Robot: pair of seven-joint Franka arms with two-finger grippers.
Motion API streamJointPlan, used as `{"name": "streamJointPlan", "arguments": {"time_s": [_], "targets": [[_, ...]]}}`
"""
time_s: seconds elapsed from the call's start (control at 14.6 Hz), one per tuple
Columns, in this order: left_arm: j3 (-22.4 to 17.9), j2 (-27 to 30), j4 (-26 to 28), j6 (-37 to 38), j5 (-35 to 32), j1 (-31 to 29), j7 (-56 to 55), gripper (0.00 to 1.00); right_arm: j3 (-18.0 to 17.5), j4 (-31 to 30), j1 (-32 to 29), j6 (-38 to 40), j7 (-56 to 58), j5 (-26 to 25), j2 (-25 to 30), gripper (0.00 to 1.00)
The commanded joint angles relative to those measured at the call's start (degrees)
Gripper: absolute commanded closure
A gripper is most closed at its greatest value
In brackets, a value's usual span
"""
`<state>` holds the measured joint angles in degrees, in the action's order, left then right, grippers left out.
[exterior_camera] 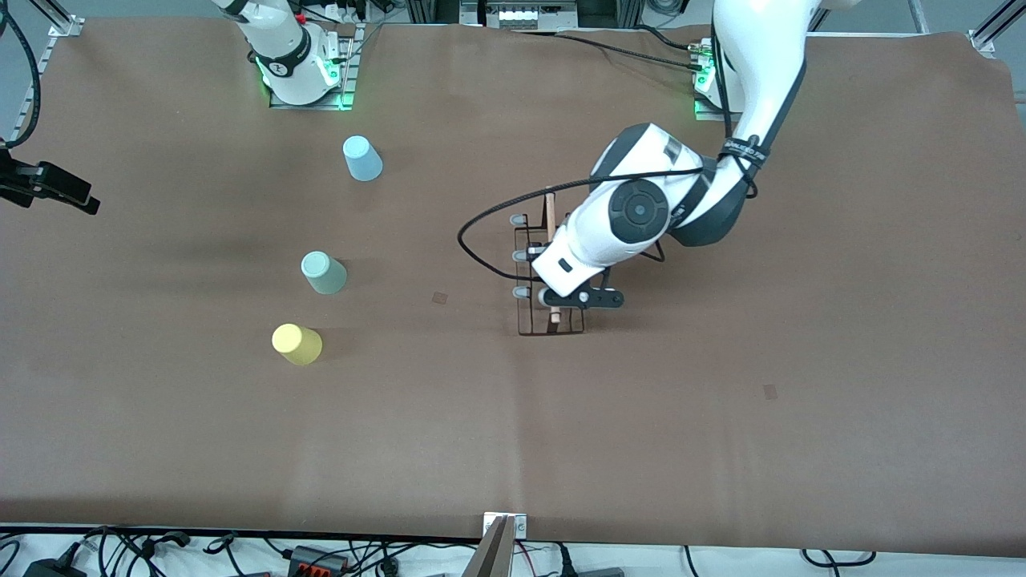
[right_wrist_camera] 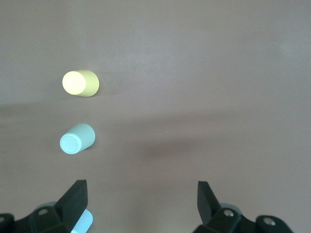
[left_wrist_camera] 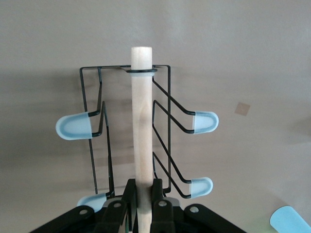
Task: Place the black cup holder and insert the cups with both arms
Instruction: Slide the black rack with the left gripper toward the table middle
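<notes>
wooden rod point(left_wrist_camera: 141, 121) of the black cup holder point(exterior_camera: 547, 276) is pinched in the left gripper point(exterior_camera: 571, 298), its long axis running toward the front camera, the rack at mid-bench. the three cups point(exterior_camera: 324, 272) stand well apart from it toward the right arm's end, so the right arm is nearer them. the right gripper point(right_wrist_camera: 141, 199) hangs spread wide and empty off to the side of those cups.

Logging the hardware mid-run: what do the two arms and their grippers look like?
Both arms are glossy white with dark joint sections. The left arm carries a looping black cable and a black band on its upper link. Its left gripper is black; the right gripper has black wedge-shaped fingers. Green lights glow at both bases.
</notes>
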<state>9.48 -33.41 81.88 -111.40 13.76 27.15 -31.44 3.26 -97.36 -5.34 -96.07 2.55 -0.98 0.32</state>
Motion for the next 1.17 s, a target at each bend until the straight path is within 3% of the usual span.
{"name": "streamJointPlan", "arguments": {"time_s": [0.0,0.69,1.1], "targets": [[-0.34,-0.78,-2.16,0.84,1.45,1.24,-0.73,1.0,-0.01,0.51,-0.55,0.54,0.27,0.19,0.12,0.0],[-0.34,-1.83,-1.9,0.13,1.27,2.47,-3.8,1.0,-0.71,0.16,3.4,0.71,0.09,0.36,-0.32,0.0],[-0.42,-2.1,-1.81,0.13,0.48,3.96,-3.37,0.99,-0.62,-0.46,12.18,0.19,-4.1,2.21,-8.31,0.0]]}}
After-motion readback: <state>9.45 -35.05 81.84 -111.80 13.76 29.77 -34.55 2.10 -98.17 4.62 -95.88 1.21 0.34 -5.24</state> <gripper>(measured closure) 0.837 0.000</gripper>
